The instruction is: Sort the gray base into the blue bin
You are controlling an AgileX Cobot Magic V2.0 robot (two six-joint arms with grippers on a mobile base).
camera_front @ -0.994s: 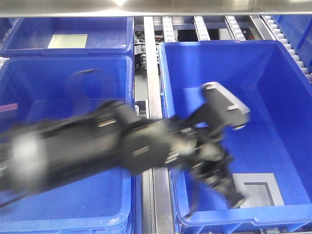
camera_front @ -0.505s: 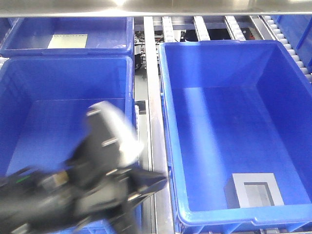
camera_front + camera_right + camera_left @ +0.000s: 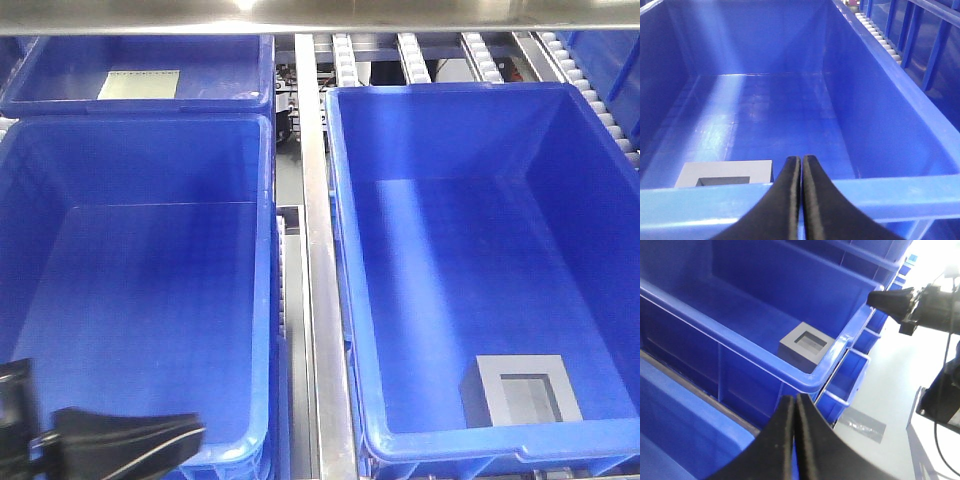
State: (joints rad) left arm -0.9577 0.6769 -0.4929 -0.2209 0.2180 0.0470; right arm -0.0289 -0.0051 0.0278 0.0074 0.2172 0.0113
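Observation:
The gray base (image 3: 518,391) lies on the floor of the right blue bin (image 3: 336,250), by the middle of its near wall, with the square recess facing up. The left wrist view shows the gray base (image 3: 806,346) just inside the blue bin's rim (image 3: 805,382). My left gripper (image 3: 795,401) is shut on nothing, apart from the bin. Its dark tip (image 3: 188,432) shows at the bottom left of the front view. My right gripper (image 3: 801,161) is shut and empty just before the bin's near rim (image 3: 890,192). The gray base (image 3: 725,174) sits beyond that rim to the left.
A second blue bin (image 3: 262,300) stands to the left, with a metal rail (image 3: 316,300) between the two. Another bin at the back left holds a pale sheet (image 3: 140,84). Roller tracks (image 3: 480,55) run behind. Grey floor with a tape patch (image 3: 865,424) lies past the bins.
My left arm has swung out of the right bin, leftward to the frame's bottom left corner. The gray base has stayed on the bin floor.

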